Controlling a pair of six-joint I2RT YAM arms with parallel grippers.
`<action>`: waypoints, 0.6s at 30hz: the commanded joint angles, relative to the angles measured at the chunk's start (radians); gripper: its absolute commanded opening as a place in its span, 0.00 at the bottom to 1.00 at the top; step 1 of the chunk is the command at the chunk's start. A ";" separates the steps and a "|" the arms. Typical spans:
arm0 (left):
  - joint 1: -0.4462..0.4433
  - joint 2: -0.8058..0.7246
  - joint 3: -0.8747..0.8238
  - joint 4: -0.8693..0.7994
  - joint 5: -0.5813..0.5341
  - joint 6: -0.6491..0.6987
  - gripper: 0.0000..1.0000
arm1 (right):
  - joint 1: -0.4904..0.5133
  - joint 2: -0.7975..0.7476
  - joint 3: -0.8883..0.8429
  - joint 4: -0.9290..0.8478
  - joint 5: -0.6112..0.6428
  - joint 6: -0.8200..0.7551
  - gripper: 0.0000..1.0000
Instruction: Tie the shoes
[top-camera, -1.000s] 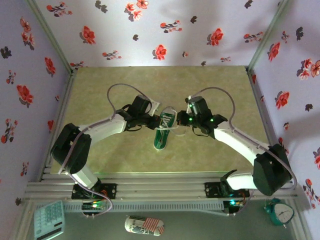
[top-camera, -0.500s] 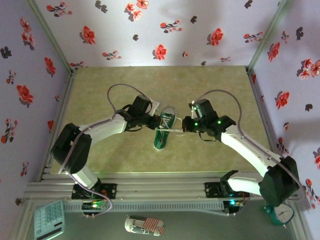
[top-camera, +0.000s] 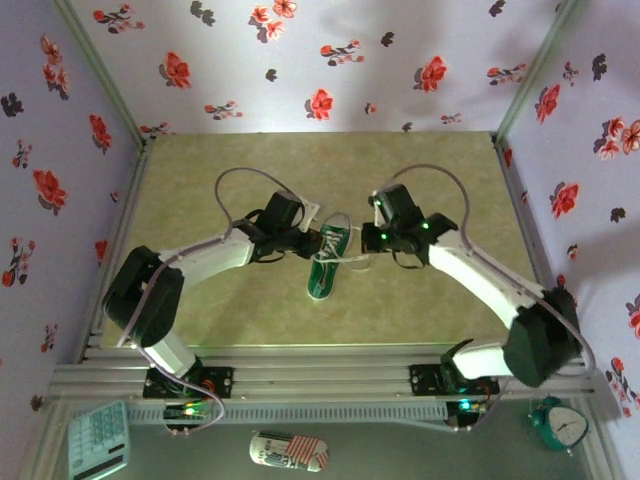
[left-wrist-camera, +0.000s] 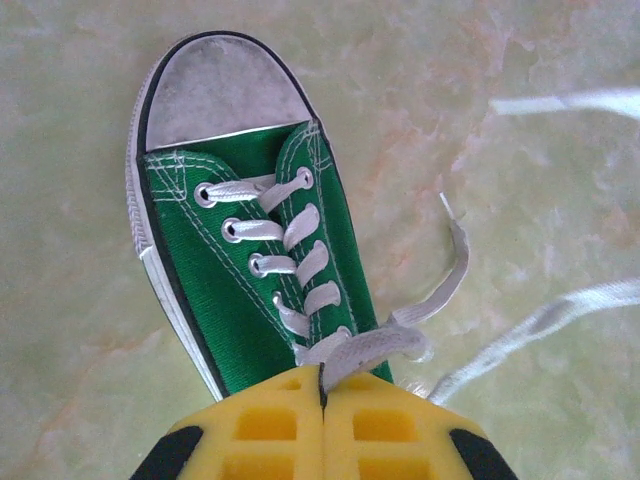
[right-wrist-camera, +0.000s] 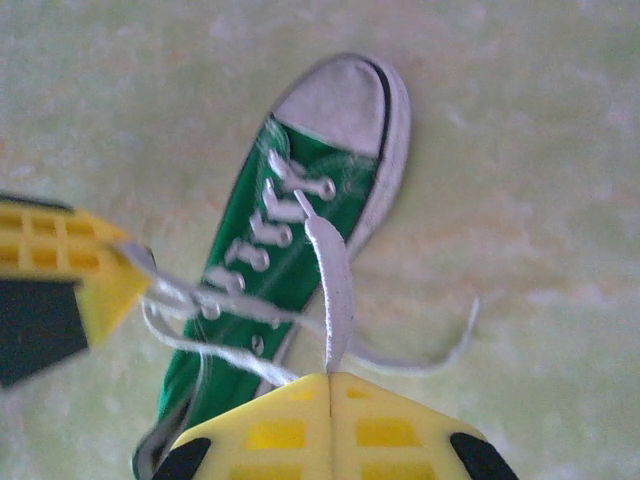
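- The shoe (top-camera: 322, 270) sits mid-counter between my two arms. In the top view its long axis runs from the heel at about 7 o'clock to the toe at about 1 o'clock, so the toe cap points away from the arm bases.
- My left fingers (left-wrist-camera: 270, 420) are pressed together and pinch a lace (left-wrist-camera: 365, 345) just where it leaves the top eyelets. They are at 9 o'clock of the shoe's throat and practically touching the shoe.
- My right fingers (right-wrist-camera: 385, 430) are also pressed together, pinching the other lace (right-wrist-camera: 335, 290). They stand at 3 o'clock of the throat, a little farther off than the left.
- What the next move turns on, as I judge it: the two pinches face each other across the shoe's short axis, so pulling toward 9 and 3 o'clock would draw the laces across the tongue rather than along the shoe. The left arm is the nearer one, so the right has more slack to take up.
- I can't tell from the loose strands whether a crossing or a loop has formed.
- The counter (top-camera: 230, 170) is flat, pale green and marbled, so I expect the shoe to slide under an uneven pull.
- Floral walls (top-camera: 300, 60) close in at 9, 12 and 3 o'clock, well apart from the shoe.
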 joint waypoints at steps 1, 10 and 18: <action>-0.010 -0.039 -0.020 0.032 -0.011 -0.003 0.00 | -0.003 0.120 0.112 0.029 0.025 -0.107 0.00; -0.022 -0.070 -0.054 0.043 -0.020 -0.015 0.00 | -0.004 0.364 0.343 0.144 -0.119 -0.129 0.00; -0.027 -0.092 -0.076 0.047 -0.028 -0.025 0.00 | 0.000 0.576 0.524 0.200 -0.397 -0.066 0.00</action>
